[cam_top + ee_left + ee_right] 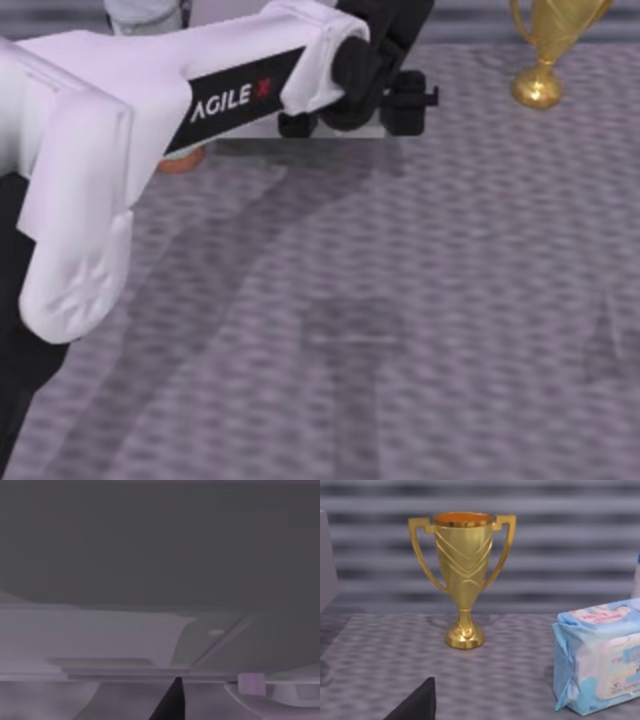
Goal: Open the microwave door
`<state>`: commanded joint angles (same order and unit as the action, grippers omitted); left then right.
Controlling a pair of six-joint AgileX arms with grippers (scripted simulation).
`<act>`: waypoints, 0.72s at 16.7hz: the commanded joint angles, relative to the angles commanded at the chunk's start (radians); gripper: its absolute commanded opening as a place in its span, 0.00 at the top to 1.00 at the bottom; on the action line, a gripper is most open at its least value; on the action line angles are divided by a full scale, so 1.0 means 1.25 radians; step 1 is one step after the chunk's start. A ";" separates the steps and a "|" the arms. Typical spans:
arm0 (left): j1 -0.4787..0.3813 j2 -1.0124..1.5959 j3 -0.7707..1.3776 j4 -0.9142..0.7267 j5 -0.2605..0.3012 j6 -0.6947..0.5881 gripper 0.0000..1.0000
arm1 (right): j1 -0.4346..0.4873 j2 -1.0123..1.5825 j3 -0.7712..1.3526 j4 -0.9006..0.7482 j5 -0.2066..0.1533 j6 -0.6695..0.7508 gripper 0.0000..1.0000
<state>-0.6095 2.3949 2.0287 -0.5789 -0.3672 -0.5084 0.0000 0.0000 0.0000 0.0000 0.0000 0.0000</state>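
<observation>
Your left arm [150, 120] reaches across the table [420, 330] to its far edge, where the left gripper [345, 115] sits against the microwave [300, 130], mostly hidden under it. You cannot tell whether its fingers are spread or pinching. The left wrist view fills with the microwave door [160, 545]. 1 gold trophy [545, 45] stands at far right.

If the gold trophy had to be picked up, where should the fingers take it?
Probably the narrow stem of the gold trophy, just above its round foot, coming in level from the front: it stands upright, its cup is wide, and the handles flank both sides.
</observation>
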 joint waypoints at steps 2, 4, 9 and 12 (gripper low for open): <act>0.000 0.000 0.000 0.000 0.000 0.000 0.75 | 0.000 0.000 0.000 0.000 0.000 0.000 0.00; 0.000 0.000 0.000 0.000 0.000 0.000 0.90 | 0.000 0.000 0.000 0.000 0.000 0.000 0.00; 0.000 0.000 0.000 0.000 0.000 0.000 1.00 | 0.000 0.000 0.000 0.000 0.000 0.000 0.00; 0.000 0.000 0.000 0.000 0.000 0.000 1.00 | 0.000 0.000 0.000 0.000 0.000 0.000 0.00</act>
<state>-0.6095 2.3949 2.0287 -0.5789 -0.3672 -0.5084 0.0000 0.0000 0.0000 0.0000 0.0000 0.0000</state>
